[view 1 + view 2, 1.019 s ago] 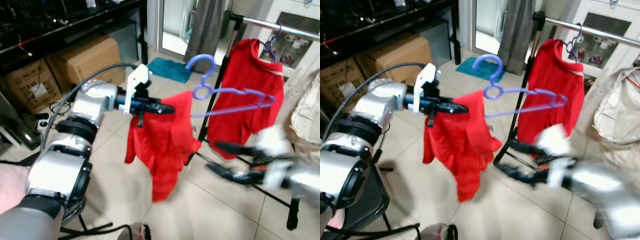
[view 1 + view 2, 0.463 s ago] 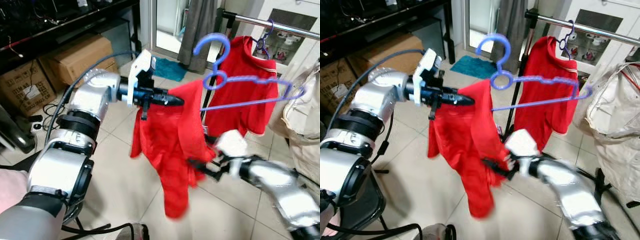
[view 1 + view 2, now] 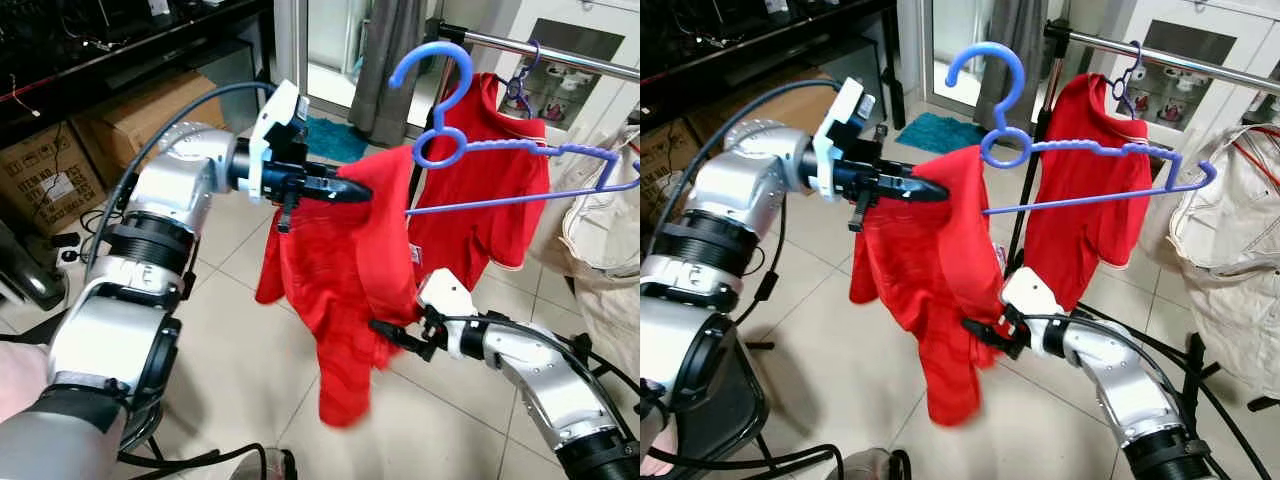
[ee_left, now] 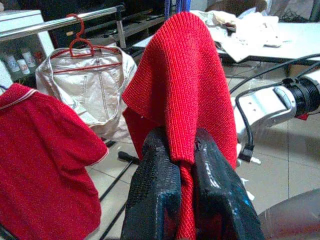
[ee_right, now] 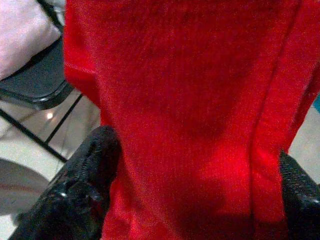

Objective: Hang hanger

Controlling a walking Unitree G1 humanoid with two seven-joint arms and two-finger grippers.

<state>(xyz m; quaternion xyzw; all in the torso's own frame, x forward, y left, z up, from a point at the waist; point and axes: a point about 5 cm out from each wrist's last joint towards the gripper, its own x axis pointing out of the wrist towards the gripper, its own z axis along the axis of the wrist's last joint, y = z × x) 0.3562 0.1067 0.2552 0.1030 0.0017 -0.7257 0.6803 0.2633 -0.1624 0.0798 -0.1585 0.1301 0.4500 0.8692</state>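
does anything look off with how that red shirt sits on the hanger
Yes. The red shirt hangs bunched from one end of the blue hanger, whose other arm is bare. The left gripper pinches the shirt's top fold; the right gripper has open jaws around the cloth lower down. The hanger isn't on the rail.

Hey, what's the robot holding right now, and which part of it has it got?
The left gripper is shut on the red shirt, pinching its shoulder fabric over the purple hanger. The right gripper is open around the shirt's lower part.
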